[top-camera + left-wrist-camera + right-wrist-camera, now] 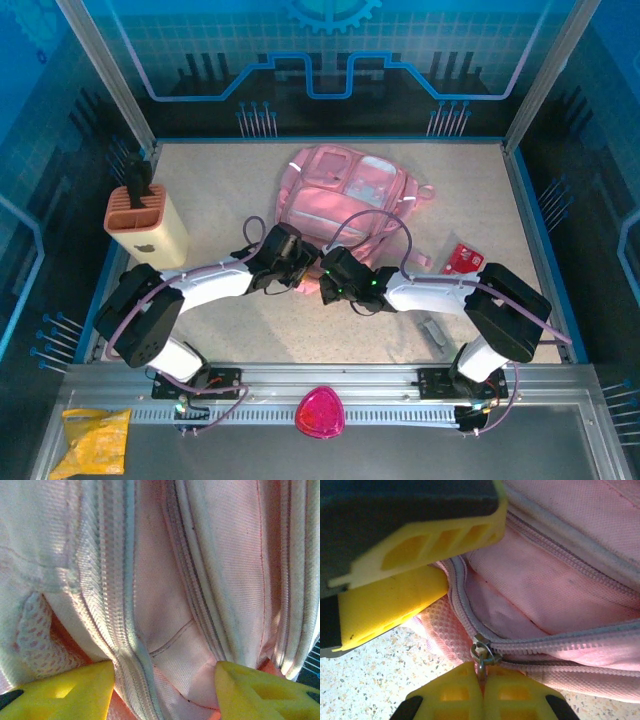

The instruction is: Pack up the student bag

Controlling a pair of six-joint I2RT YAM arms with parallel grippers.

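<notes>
The pink student bag (pixel 345 195) lies at the back middle of the table. My left gripper (pixel 298 262) is at its near edge. In the left wrist view the gripper (pixel 165 692) is open, its yellow fingers (pixel 65 692) wide apart with pink fabric (pixel 165 610) and a zipper track (pixel 112 605) between them. My right gripper (pixel 332 278) is just right of it. In the right wrist view that gripper (pixel 482 682) is shut on the metal zipper pull (pixel 481 652) of a partly unzipped pocket (pixel 520 595). A left finger (pixel 420 545) shows at the top left there.
A beige holder with an orange top (pixel 147 222) stands at the left. A red packet (pixel 463 258) and a small grey object (pixel 433 330) lie to the right. A magenta rounded-triangle object (pixel 320 412) and a yellow bag (pixel 95 440) rest on the front rail area.
</notes>
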